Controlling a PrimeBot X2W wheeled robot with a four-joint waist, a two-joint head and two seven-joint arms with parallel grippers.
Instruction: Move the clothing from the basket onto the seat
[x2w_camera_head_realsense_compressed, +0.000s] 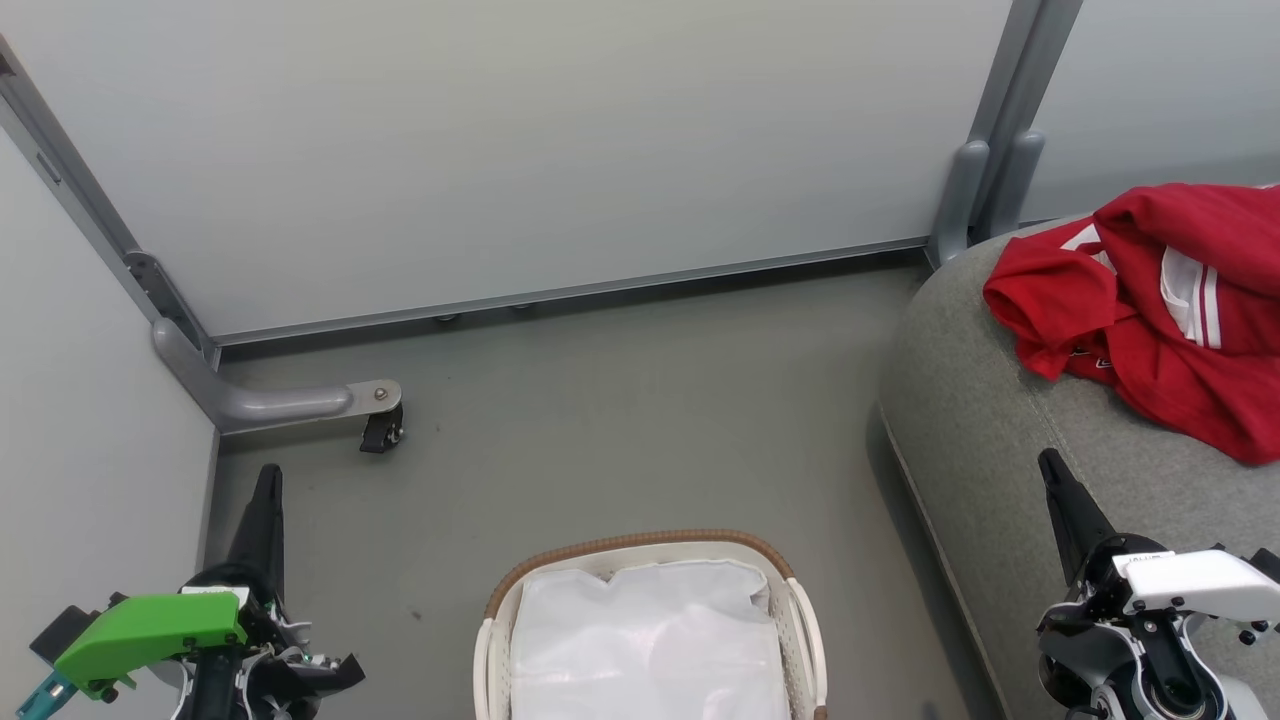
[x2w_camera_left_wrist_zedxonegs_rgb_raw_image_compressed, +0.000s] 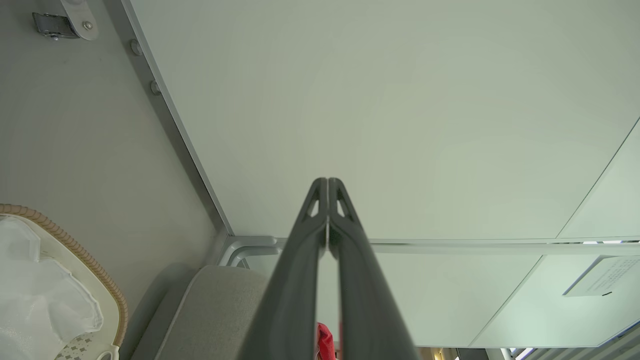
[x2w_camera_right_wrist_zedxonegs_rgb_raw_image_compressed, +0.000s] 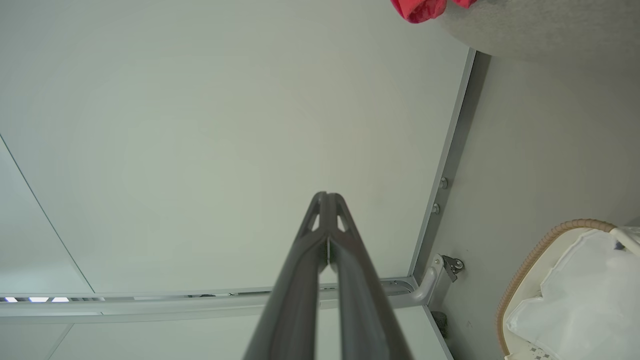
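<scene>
Red clothing (x2w_camera_head_realsense_compressed: 1160, 300) with white stripes lies bunched on the grey seat (x2w_camera_head_realsense_compressed: 980, 440) at the right; a red scrap of the clothing (x2w_camera_right_wrist_zedxonegs_rgb_raw_image_compressed: 420, 9) also appears at the top of the right wrist view. The white basket (x2w_camera_head_realsense_compressed: 640, 545) with a brown woven rim stands on the floor at bottom centre, holding only its white liner (x2w_camera_head_realsense_compressed: 645, 640). My left gripper (x2w_camera_head_realsense_compressed: 268, 478) is shut and empty at the lower left, well left of the basket. My right gripper (x2w_camera_head_realsense_compressed: 1050, 462) is shut and empty at the lower right, over the seat's front part, below the clothing.
Pale partition panels (x2w_camera_head_realsense_compressed: 520, 140) close off the back and left, on grey metal feet with a small caster (x2w_camera_head_realsense_compressed: 382, 432). Grey floor (x2w_camera_head_realsense_compressed: 620, 420) stretches between the panels, the basket and the seat.
</scene>
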